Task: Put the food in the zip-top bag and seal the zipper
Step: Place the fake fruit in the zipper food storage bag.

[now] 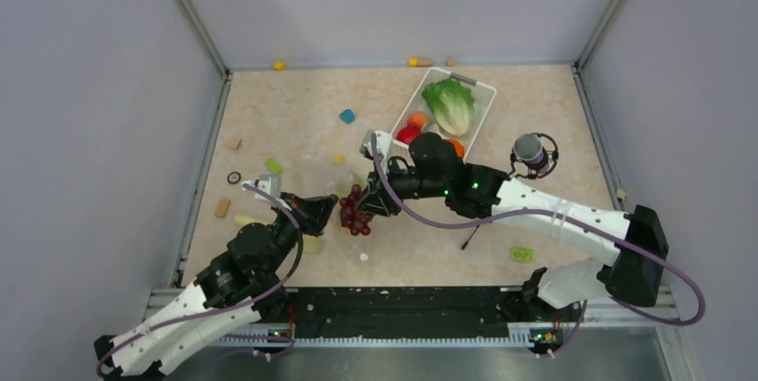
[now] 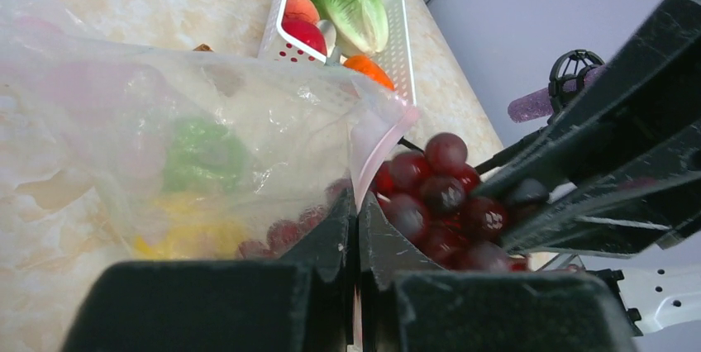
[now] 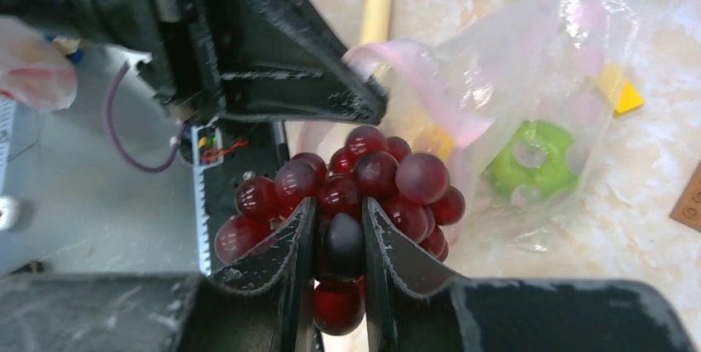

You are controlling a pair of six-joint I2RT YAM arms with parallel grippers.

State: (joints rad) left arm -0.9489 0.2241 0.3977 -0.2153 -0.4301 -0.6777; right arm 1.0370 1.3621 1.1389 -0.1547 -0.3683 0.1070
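Note:
My right gripper (image 3: 340,211) is shut on one berry of the dark purple grape bunch (image 3: 380,174) and holds it at the mouth of the clear zip-top bag (image 3: 529,79). My left gripper (image 2: 358,203) is shut on the bag's pinkish zipper (image 2: 376,141) edge, just left of the grape bunch (image 2: 430,195). A few grapes show through the bag film. Inside the bag (image 2: 124,121) lie a green lime (image 2: 202,154) and a yellow lemon (image 2: 178,232). In the top view the grape bunch (image 1: 355,212) hangs between both grippers.
The white basket (image 1: 483,95) at the back right holds the lettuce (image 1: 450,104), a red apple (image 1: 408,134) and an orange (image 1: 457,145). A purple-headed stand (image 1: 532,150) sits right of it. Small blocks lie scattered: blue (image 1: 347,115), green (image 1: 521,254), wooden (image 1: 223,208).

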